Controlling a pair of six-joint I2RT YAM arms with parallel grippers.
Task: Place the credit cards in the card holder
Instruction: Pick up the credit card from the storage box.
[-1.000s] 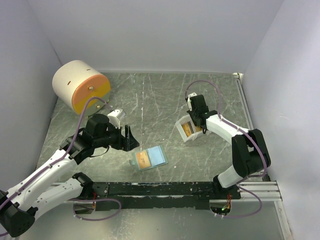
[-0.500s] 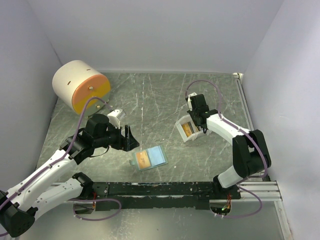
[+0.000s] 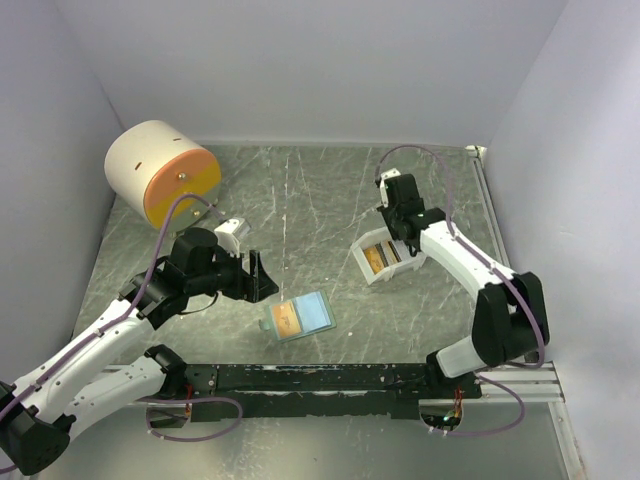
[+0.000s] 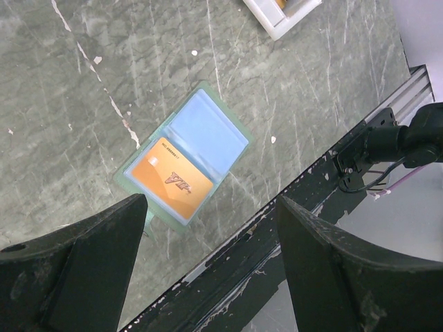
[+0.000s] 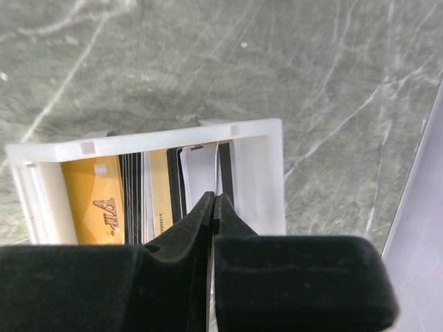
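Top view: card holder (image 3: 300, 318) open at 6 o'clock, credit cards (image 3: 378, 257) filed in the white tray (image 3: 359, 263) at its 2 o'clock; thin, stiff, slick, so I'd pinch a top edge. Left wrist: left gripper (image 4: 211, 203) wide open, empty, above the card holder. Right wrist: right gripper (image 5: 213, 200) fully closed over a white card (image 5: 199, 169) in the tray; I can't tell if it's pinched.

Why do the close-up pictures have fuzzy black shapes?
Left wrist view: the left gripper's black fingers sit near the lens, blurred; the open grey-green card holder is sharp. Right wrist view: the right gripper's shut fingers blur likewise; the white rectangular tray is crisp.
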